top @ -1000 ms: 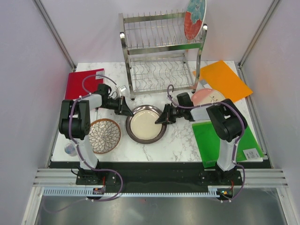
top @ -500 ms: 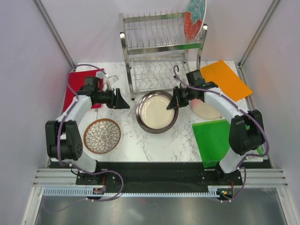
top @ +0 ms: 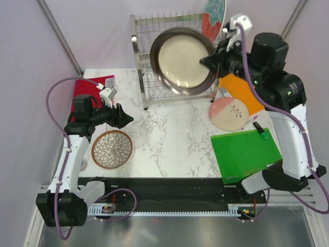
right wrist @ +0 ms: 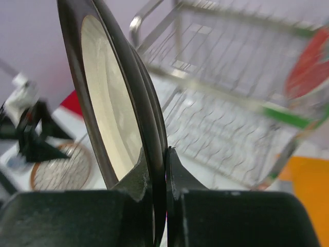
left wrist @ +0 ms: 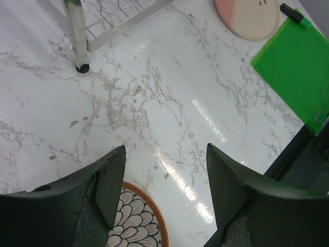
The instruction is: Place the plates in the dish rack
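Round silvery metal plate (top: 184,60), cream-looking face, up in the air and tilted, in front of the top shelf of the tall chrome wire dish rack (top: 134,46). Rim pinched in the right gripper (top: 209,63). Red plate with teal flower (top: 212,20) standing at that shelf's right end, near the held rim; bare slots leftward. Left gripper (top: 123,117) spread over marble (left wrist: 169,92) beside the brown petal-pattern plate (top: 112,149).

Dark-rimmed cream plate (top: 182,60); white-petalled brown plate (top: 112,149)

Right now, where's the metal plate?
Top view: metal plate held up in the right gripper's fingers, in front of the dish rack's upper shelf, beside the red plate.
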Tool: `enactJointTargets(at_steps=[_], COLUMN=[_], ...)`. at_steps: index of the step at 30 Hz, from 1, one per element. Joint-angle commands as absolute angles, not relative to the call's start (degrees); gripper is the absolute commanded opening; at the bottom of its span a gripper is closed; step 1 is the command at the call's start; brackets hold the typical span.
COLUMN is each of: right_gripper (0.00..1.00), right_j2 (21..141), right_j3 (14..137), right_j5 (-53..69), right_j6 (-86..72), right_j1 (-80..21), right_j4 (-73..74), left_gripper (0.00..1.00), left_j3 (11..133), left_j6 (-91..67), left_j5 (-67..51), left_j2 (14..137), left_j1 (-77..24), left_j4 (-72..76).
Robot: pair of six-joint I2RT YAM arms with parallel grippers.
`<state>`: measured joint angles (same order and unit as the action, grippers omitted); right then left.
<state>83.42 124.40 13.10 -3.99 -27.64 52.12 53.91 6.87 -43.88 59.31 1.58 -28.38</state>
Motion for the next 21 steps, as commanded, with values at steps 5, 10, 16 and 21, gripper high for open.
enactJointTargets(at_steps=[5,10,16,21], right_gripper=[0.00,0.00,0.00,0.00], right_j2=[94.5,95.0,101.2,104.4], right_j3=[141.4,134.5,135.6,137.9], right_j5=[-34.0,-46.6,-53.8,-53.4], right_j6=[-0.6,10.0,20.0,21.4], right_j1=[-30.5,-32.1,-32.9,-32.8], right_j4=[26.0,5.3,-8.0,-7.9], left_gripper=[0.69,0.69,0.70,0.70], left_j3=[54.8,53.6,51.3,50.0], left_j6=[2.7,2.1,1.0,0.5], left_j5=[-42.7,-42.5,-42.5,-42.8], left_j2=[59.7,60.8,61.1,61.7], left_j1=[1.7,1.7,1.8,1.7], left_j4=[-24.8,-23.0,-20.7,-19.1])
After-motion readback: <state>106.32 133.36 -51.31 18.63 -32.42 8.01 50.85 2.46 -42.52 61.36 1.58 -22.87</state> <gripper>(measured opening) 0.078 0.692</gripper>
